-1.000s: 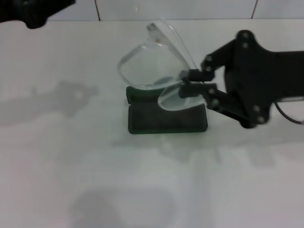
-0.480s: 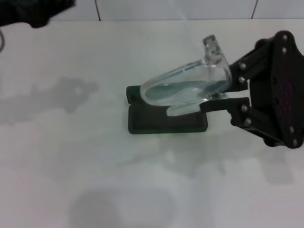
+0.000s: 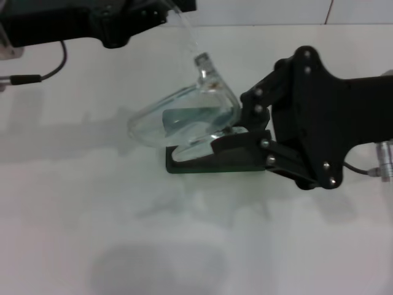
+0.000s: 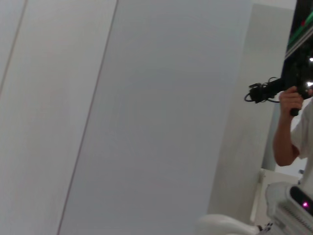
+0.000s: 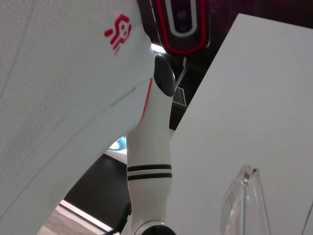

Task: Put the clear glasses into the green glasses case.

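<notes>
The clear glasses (image 3: 181, 117) hang tilted high above the table, one temple sticking up toward the top of the head view. My right gripper (image 3: 232, 130) comes in from the right and is shut on the frame's right end. Beneath the glasses lies the green glasses case (image 3: 212, 161), dark and partly covered by the lenses and the gripper's lower finger. My left gripper (image 3: 161, 11) reaches in along the top edge, close to the raised temple's tip. The right wrist view catches a clear edge of the glasses (image 5: 243, 205).
The white table (image 3: 92, 203) spreads around the case, with a tiled wall behind it. A cable (image 3: 43, 72) trails from the left arm at the far left. In the left wrist view there is a wall and a person (image 4: 293, 132) at one side.
My left arm has swung in from the top-left corner toward the raised temple. My right gripper has turned and shifted left, carrying the glasses over the case.
</notes>
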You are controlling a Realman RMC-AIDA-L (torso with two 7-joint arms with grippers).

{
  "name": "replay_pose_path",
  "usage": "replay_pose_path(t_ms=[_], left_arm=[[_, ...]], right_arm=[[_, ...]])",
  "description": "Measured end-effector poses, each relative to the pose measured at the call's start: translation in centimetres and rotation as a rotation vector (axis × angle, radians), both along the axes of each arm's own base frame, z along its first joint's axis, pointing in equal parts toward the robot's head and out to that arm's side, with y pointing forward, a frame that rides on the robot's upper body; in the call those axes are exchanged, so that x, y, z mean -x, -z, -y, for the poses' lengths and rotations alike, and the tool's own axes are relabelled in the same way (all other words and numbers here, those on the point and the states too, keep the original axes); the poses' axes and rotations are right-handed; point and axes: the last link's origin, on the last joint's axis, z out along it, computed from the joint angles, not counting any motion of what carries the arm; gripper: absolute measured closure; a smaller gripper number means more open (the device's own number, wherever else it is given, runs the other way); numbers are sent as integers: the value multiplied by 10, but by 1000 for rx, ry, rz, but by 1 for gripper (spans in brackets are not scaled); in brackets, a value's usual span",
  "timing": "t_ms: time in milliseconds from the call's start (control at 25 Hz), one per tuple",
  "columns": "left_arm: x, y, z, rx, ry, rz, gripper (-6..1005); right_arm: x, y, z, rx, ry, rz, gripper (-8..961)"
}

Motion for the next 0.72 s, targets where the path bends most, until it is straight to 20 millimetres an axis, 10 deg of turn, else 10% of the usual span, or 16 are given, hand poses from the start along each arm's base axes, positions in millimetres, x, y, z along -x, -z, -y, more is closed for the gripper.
replay_pose_path(t_ms=[720], left_arm=[[-3,1,11,45,49,46,915]], right_arm=[[-8,1,-3,-9,60,-29,887]])
